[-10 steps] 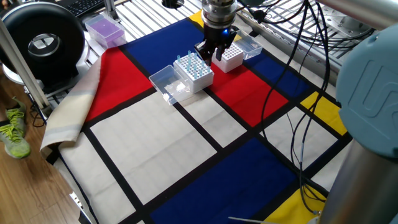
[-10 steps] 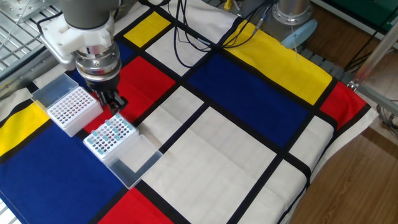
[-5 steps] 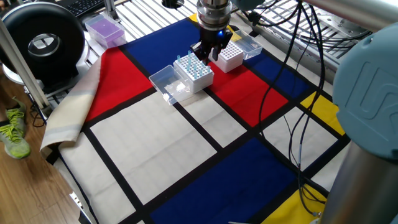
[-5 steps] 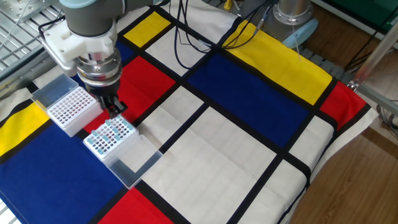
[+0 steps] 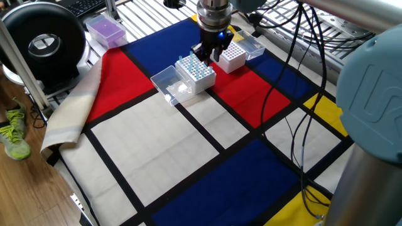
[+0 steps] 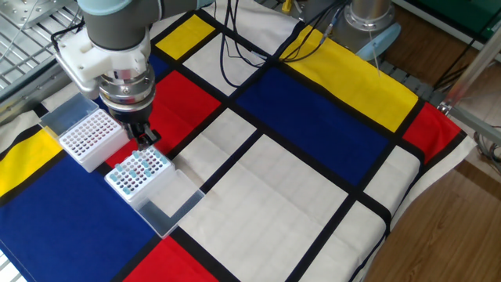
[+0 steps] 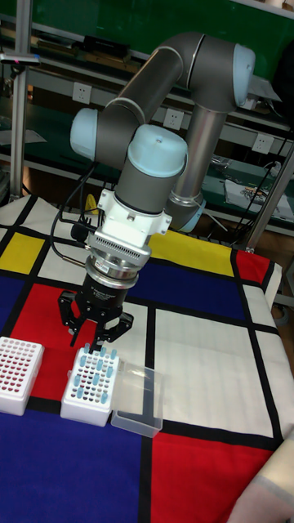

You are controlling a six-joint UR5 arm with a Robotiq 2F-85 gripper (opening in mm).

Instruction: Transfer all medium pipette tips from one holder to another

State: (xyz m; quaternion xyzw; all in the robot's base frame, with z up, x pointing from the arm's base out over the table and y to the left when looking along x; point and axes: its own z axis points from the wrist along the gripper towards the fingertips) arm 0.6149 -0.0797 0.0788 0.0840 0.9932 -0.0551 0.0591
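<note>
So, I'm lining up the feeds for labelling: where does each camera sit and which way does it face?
One fixed view: high, beside the arm's grey base, looking down at the checked cloth; the end effector shows.
The other fixed view: high on the opposite side; the wrist shows.
Tall fixed view: low in front, facing the whole arm.
All share the box of blue tips and the emptier box.
</note>
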